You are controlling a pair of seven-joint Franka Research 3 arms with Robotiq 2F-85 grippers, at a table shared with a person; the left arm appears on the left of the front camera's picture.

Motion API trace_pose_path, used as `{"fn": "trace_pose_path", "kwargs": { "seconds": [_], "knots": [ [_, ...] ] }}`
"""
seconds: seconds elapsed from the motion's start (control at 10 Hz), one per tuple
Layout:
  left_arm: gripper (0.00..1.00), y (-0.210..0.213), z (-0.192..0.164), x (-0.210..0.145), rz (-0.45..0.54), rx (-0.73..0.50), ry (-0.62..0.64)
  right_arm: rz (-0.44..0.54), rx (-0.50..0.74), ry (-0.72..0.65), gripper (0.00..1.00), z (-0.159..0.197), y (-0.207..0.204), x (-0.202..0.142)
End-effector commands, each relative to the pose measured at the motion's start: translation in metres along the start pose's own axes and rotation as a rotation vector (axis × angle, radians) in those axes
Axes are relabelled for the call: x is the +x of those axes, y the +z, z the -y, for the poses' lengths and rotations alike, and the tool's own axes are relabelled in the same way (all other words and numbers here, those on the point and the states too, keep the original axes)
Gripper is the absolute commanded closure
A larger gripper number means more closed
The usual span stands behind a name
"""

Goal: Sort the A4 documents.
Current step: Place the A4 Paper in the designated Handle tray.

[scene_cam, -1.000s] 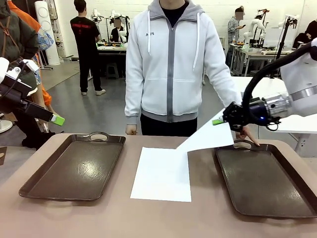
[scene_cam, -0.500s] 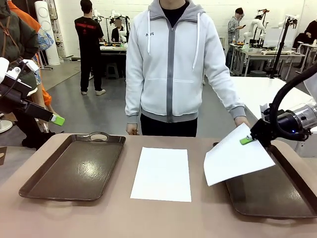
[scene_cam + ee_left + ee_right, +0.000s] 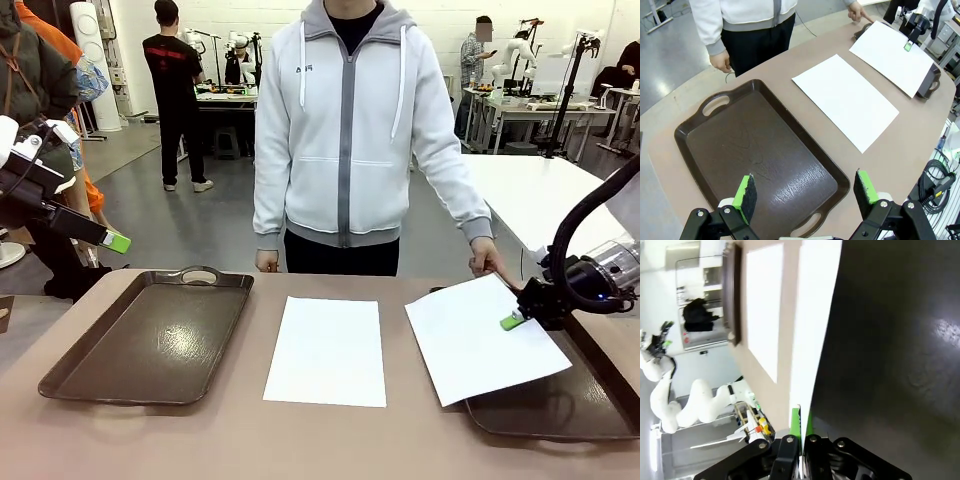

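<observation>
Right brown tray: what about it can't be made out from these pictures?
- Front view: the white A4 paper sheet held by the right tool hides the dark brown rectangular tray's left part; the picture's right edge cuts off its end.
- Left wrist view: that sheet covers the middle, leaving parts of both ends showing.

White arm links, black right gripper (image 3: 513,320) with green pads, black cable arching above it, blue wrist light. Black left gripper (image 3: 805,189): bolt heads, green pads. Across the table (image 3: 150,440), person (image 3: 345,130) in white zip hoodie, grey centre stripe, dark trousers.
</observation>
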State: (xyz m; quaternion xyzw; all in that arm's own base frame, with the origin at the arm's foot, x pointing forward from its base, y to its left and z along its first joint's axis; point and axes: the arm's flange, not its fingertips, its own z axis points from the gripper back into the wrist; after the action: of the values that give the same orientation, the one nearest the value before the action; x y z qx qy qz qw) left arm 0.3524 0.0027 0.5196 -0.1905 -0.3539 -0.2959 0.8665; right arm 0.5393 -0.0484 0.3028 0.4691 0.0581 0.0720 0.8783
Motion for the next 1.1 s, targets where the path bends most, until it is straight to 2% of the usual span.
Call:
{"fn": "trace_pose_path", "kwargs": {
  "seconds": [0.0,0.4,0.7,1.0],
  "knots": [
    [0.00,-0.001,-0.002,-0.001,0.003,-0.012,-0.006,0.023,-0.081,-0.075,0.99,0.006,0.011,-0.009],
    [0.00,-0.001,-0.002,-0.001,0.003,-0.012,-0.006,0.057,-0.176,-0.135,0.99,0.022,0.029,-0.026],
    [0.00,-0.001,-0.002,-0.001,0.003,-0.012,-0.006,0.013,-0.223,-0.134,0.99,0.027,0.030,-0.022],
    [0.00,-0.001,-0.002,-0.001,0.003,-0.012,-0.006,0.024,-0.256,-0.160,0.99,0.028,0.031,-0.019]
  ]
}}
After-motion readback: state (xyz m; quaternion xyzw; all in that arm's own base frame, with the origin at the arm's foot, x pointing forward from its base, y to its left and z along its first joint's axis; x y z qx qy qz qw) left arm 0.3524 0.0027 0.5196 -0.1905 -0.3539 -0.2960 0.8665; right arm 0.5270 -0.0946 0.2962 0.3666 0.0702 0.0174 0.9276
